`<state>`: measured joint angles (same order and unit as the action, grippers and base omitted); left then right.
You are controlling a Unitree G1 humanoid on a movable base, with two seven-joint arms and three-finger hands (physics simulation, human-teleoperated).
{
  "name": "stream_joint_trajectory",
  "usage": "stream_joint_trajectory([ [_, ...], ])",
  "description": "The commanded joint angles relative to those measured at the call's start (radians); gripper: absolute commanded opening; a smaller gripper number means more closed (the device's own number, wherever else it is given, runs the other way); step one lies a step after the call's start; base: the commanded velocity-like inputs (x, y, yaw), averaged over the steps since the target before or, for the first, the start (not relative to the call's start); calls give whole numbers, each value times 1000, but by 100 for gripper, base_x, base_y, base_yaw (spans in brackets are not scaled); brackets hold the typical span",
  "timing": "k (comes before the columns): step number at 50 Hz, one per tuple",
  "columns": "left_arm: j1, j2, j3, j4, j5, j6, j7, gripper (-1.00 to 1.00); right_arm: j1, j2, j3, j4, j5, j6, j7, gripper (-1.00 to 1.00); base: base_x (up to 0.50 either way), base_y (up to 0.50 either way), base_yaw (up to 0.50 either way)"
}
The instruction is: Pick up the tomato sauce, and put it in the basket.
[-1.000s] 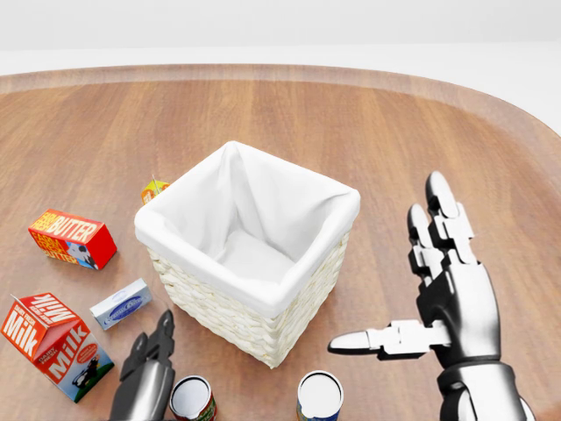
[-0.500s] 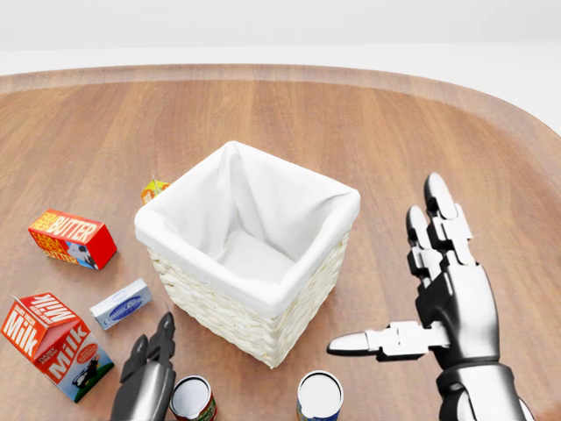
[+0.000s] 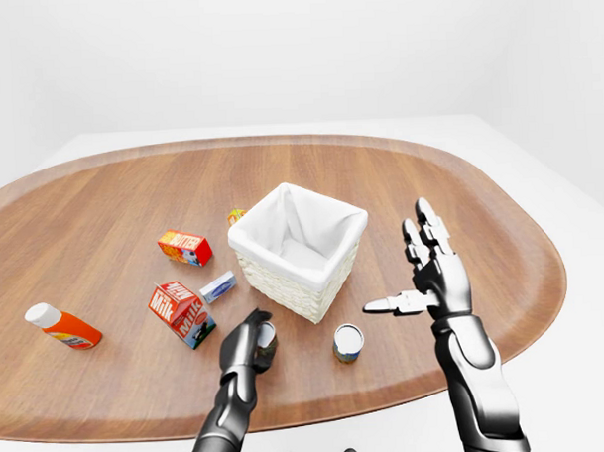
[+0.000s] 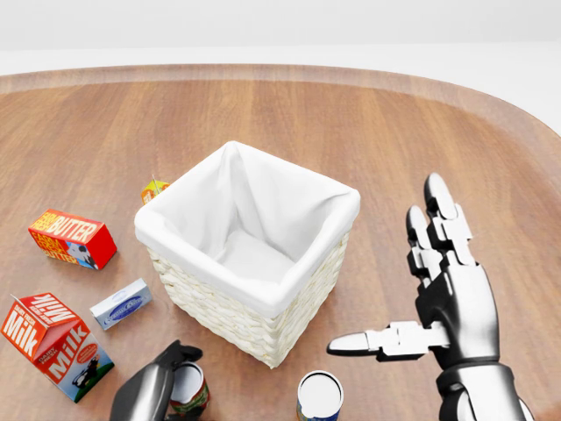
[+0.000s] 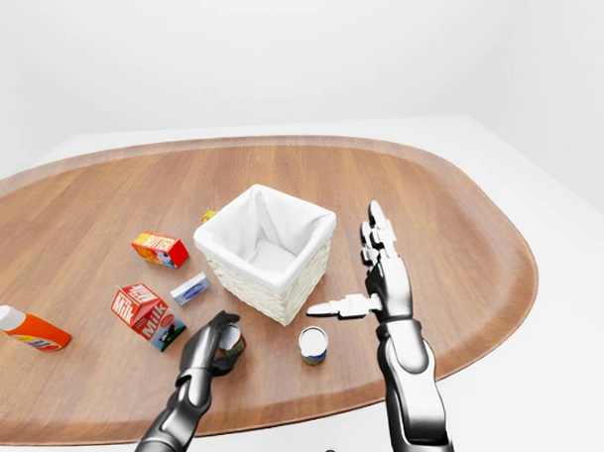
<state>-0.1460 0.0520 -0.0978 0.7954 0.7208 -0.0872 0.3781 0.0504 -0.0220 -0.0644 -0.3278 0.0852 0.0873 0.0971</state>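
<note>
A: L hand [image 3: 248, 339], what's it doing?

B: Fingers curled round the tomato sauce can [image 4: 186, 388], red label, silver top. Can stands upright on the table [image 3: 103, 223], low in the head view, and the hand wraps it from the left and over the top. Looks like a grip, not lifted.

A: And the R hand [image 4: 438, 303]?

B: Spread wide, holding nothing. Fingers point up, thumb sticks out sideways toward the L hand. It hangs above the wood, well apart from everything.

A: Basket?

B: Wicker basket [image 4: 252, 309] w/ white cloth liner, just up and to the right of the L hand, between the two hands but higher in the view. Nothing visible inside.

A: Anything near the L hand?

B: Second can [image 4: 319, 396], blue-ish label, to its right, roughly under the R thumb. Milk carton [image 4: 54, 344] lying to its left, small blue-white box [image 4: 121, 303] just above that, butter box [image 4: 72, 238] farther up-left. Small orange-yellow carton [image 4: 154, 189] pokes out behind the basket's left corner. Orange bottle [image 3: 62, 326] w/ white cap lies far left, well away from the hand, seen only in the eye views.
</note>
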Motion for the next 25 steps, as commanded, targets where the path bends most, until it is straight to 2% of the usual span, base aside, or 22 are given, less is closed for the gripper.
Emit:
stream_joint_trajectory([
  [1, 4, 2, 2, -6, 5, 0, 7, -100, 1, 0, 0, -2, 0, 0, 0, 100, 0, 0, 0],
  [14, 8, 2, 4, -19, 3, 0, 1, -100, -2, -2, -4, -7, 3, 0, 0, 100, 0, 0, 0],
  [25, 30, 10, 21, -107, -21, 0, -43, -100, -8, -2, -8, 5, 4, 0, -3, 100, 0, 0, 0],
])
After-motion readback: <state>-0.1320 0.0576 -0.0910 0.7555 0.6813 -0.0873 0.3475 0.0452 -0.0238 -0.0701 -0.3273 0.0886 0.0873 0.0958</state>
